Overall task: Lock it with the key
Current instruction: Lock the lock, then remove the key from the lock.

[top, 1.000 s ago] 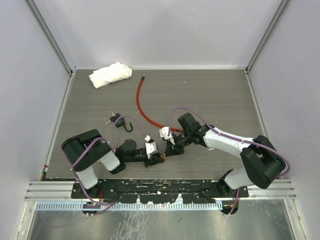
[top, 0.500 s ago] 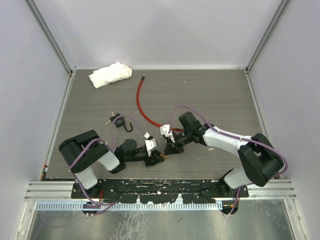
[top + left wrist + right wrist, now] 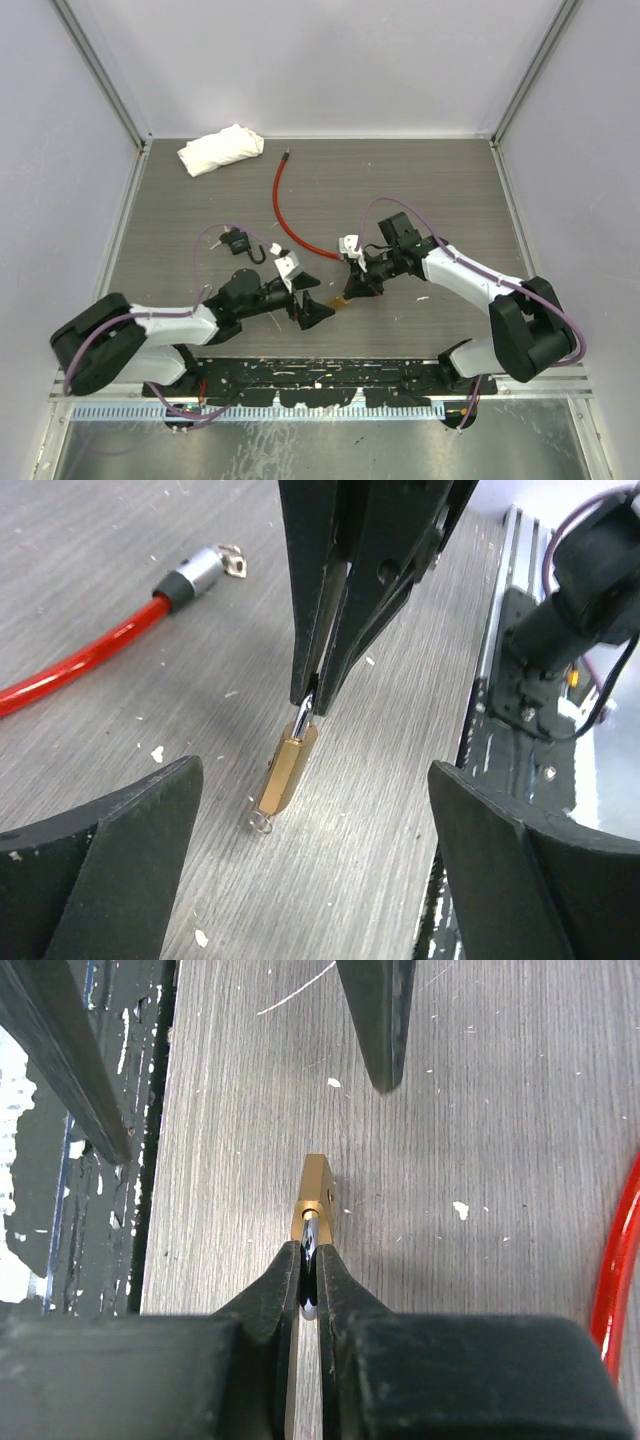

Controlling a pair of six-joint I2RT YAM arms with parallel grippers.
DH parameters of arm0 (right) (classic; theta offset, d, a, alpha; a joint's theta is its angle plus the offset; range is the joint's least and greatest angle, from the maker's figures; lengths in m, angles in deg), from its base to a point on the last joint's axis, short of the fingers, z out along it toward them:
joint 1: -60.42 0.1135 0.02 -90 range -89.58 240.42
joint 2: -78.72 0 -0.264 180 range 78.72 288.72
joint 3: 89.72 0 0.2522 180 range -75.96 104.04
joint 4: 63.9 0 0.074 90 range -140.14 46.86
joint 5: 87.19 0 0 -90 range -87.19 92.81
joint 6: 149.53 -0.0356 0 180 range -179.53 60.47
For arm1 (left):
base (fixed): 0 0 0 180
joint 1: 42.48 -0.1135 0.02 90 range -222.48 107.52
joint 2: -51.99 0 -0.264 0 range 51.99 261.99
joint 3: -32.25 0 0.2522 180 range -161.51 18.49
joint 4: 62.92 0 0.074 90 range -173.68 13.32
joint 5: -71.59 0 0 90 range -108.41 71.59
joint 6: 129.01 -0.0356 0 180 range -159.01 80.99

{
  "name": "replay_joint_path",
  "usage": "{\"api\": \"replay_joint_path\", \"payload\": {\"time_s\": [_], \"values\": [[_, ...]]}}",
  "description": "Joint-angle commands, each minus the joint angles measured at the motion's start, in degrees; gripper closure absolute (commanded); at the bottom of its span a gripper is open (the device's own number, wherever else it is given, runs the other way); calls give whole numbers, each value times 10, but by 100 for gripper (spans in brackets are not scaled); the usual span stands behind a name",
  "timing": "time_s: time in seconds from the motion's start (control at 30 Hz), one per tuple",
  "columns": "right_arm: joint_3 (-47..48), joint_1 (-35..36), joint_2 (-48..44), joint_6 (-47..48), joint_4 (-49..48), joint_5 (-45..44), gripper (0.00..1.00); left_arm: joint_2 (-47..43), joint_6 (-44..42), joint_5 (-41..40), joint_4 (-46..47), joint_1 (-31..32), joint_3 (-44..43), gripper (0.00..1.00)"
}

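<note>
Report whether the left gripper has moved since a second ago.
Yes. The left gripper has moved up, and its jaws now stand open.

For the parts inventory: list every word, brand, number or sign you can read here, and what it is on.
None readable in any view.
Brass padlock: no brand or number legible on the faces shown.
Padlock shackle pinched by the right gripper: no marking visible.
Red cable, white cloth: plain.
</note>
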Motion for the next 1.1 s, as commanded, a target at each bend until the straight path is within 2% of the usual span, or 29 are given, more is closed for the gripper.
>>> {"api": "replay_joint_path", "payload": {"time_s": [0.0,0.2,0.37,0.53,0.77,0.87,1.07], "values": [[48,-15,-28,39,52,49,99,-92,37,-59,-82,2,7,1],[57,-33,-44,38,68,47,99,-198,73,-95,-95,0,64,2],[65,-45,-47,31,82,59,99,-213,70,-92,-123,1,68,2],[67,-50,-49,30,88,66,99,-167,64,-83,-88,2,66,1],[69,-53,-46,28,91,77,99,-47,25,-74,-30,19,32,12],[68,-53,-47,29,92,80,99,22,10,-52,-16,23,6,21],[66,-54,-47,30,92,82,99,108,-5,-76,42,46,-20,24]]}}
